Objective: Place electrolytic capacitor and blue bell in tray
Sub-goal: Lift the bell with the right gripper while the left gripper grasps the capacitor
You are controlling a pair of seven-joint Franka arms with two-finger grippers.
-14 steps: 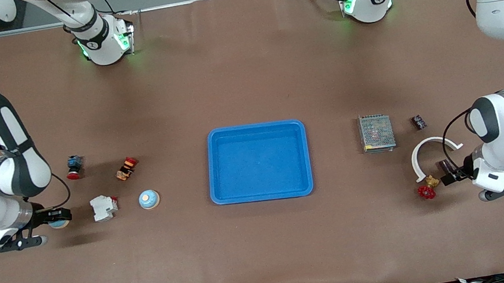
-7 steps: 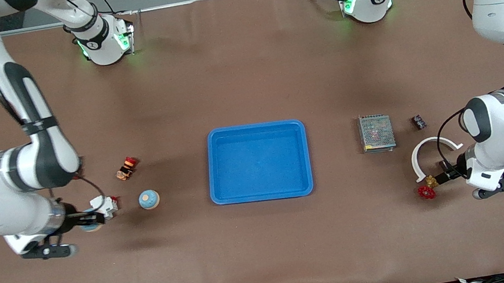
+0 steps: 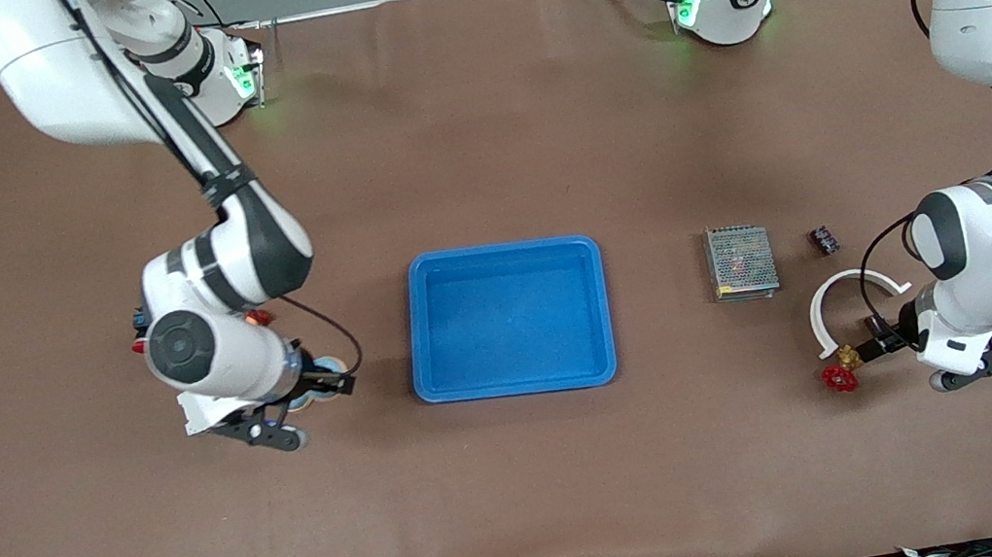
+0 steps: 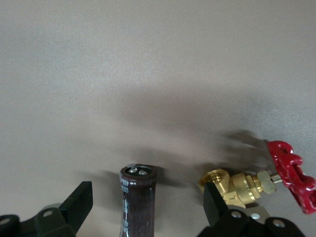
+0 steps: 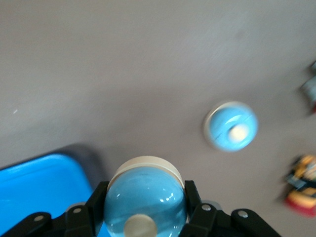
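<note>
The blue tray [image 3: 520, 383] lies mid-table. My right gripper [image 3: 329, 380] is shut on a blue bell [image 5: 145, 200] with a cream rim, over the table just beside the tray's edge [image 5: 39, 190] toward the right arm's end. A second blue bell [image 5: 231, 126] sits on the table below. The electrolytic capacitor [image 4: 138, 197], a dark brown cylinder, stands between the open fingers of my left gripper [image 4: 147, 200]. Neither finger touches it. In the front view that gripper [image 3: 880, 347] is low at the left arm's end.
A brass valve [image 4: 237, 183] with a red handle [image 3: 839, 378] lies right beside the capacitor. A white arc [image 3: 828, 298], a grey mesh box [image 3: 741, 260] and a small dark part [image 3: 824, 240] are nearby. Small switches [image 3: 256, 316] lie partly under the right arm.
The right arm has carried its blue bell from the right arm's end of the table to just beside the tray. The left gripper has shifted slightly by the capacitor.
</note>
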